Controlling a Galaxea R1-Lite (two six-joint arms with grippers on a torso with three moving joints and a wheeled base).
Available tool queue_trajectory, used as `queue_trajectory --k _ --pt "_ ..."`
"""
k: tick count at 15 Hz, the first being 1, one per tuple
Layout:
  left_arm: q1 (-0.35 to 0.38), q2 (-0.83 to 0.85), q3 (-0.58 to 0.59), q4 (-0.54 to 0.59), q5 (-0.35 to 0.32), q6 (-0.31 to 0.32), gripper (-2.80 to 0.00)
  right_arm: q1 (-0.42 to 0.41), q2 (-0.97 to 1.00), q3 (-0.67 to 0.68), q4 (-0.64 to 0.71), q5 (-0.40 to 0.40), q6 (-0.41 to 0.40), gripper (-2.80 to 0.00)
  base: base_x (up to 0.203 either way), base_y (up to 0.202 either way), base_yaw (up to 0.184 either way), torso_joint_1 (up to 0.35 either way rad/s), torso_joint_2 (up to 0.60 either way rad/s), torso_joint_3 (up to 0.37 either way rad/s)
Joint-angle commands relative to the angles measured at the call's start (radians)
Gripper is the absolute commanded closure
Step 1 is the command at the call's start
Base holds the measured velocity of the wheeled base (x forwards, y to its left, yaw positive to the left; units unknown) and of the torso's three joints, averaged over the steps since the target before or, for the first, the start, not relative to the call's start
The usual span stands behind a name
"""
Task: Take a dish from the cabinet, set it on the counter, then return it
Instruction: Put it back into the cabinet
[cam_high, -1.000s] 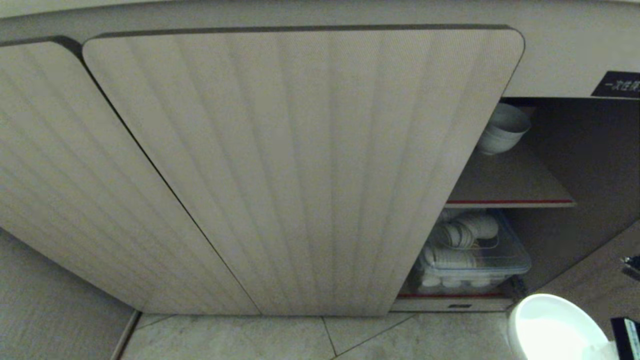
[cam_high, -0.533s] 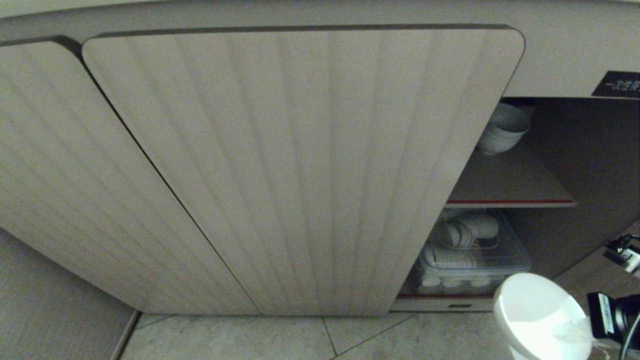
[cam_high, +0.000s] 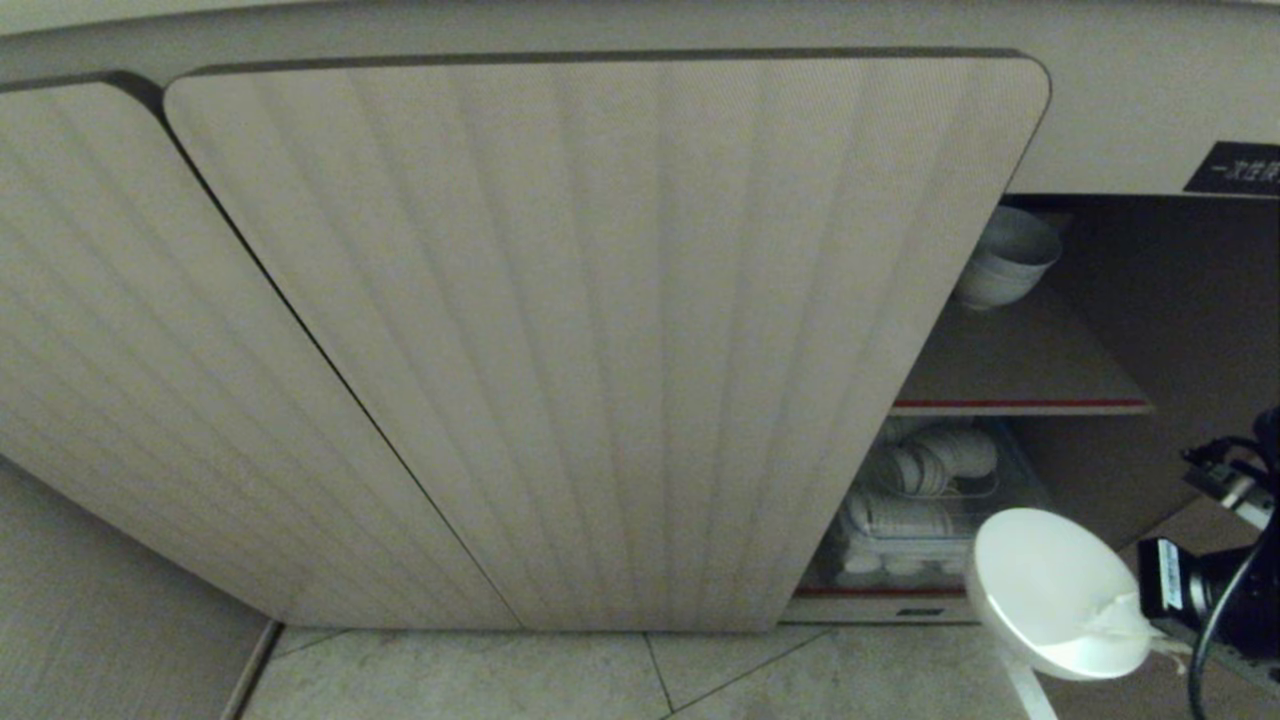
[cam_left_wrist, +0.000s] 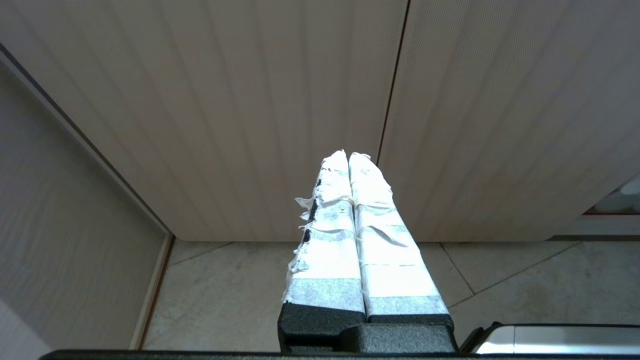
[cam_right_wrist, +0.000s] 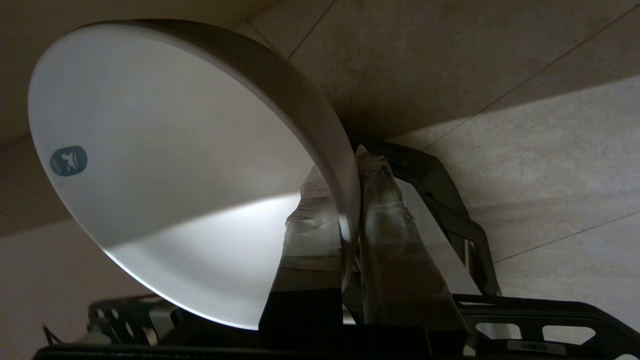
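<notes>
My right gripper (cam_high: 1135, 620) is at the lower right of the head view, shut on the rim of the white dish (cam_high: 1050, 590). The dish is tilted on edge in front of the cabinet's (cam_high: 600, 340) open right compartment, low, at the level of the bottom shelf. The right wrist view shows the two taped fingers (cam_right_wrist: 385, 210) pinching the dish's (cam_right_wrist: 175, 175) rim, one inside and one outside, at my right gripper (cam_right_wrist: 344, 167). My left gripper (cam_left_wrist: 348, 155) is shut and empty, parked facing the closed ribbed doors. The counter's top is out of view.
A nested stack of white bowls (cam_high: 1005, 265) stands on the red-edged upper shelf (cam_high: 1020, 405). Below it a clear plastic box (cam_high: 930, 510) holds several white dishes. A black label (cam_high: 1235, 170) sits above the opening. Tiled floor (cam_high: 700, 670) runs along the cabinet's foot.
My right gripper has come up and leftward into the head view with the dish, nearer the open compartment. The left arm and the camera have not moved.
</notes>
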Motion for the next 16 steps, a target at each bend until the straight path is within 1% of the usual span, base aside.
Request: queue_trajectory --k 1,3,8,11,14,16 --pt "0.000 0.000 0.000 -0.001 0.000 0.000 0.00 0.001 0.021 -0.026 0.002 -0.004 0.035 0.00 0.000 0.000 0.000 0.000 0.00 0.000" --pt "0.000 0.000 0.000 -0.001 0.000 0.000 0.00 0.002 0.030 -0.037 -0.002 -0.022 0.060 0.00 0.000 0.000 0.000 0.000 0.00 0.000" --pt "0.000 0.000 0.000 -0.001 0.000 0.000 0.00 0.006 0.047 -0.067 -0.028 -0.029 0.188 0.00 0.000 0.000 0.000 0.000 0.00 0.000" --pt "0.000 0.000 0.000 -0.001 0.000 0.000 0.00 0.006 0.057 -0.071 -0.051 -0.030 0.221 0.00 0.000 0.000 0.000 0.000 0.00 0.000" --pt "0.000 0.000 0.000 -0.001 0.000 0.000 0.00 0.020 0.077 -0.082 -0.078 -0.060 0.288 0.00 0.000 0.000 0.000 0.000 0.00 0.000" --pt "0.000 0.000 0.000 -0.001 0.000 0.000 0.00 0.026 0.084 -0.103 -0.079 -0.062 0.325 0.00 0.000 0.000 0.000 0.000 0.00 0.000"
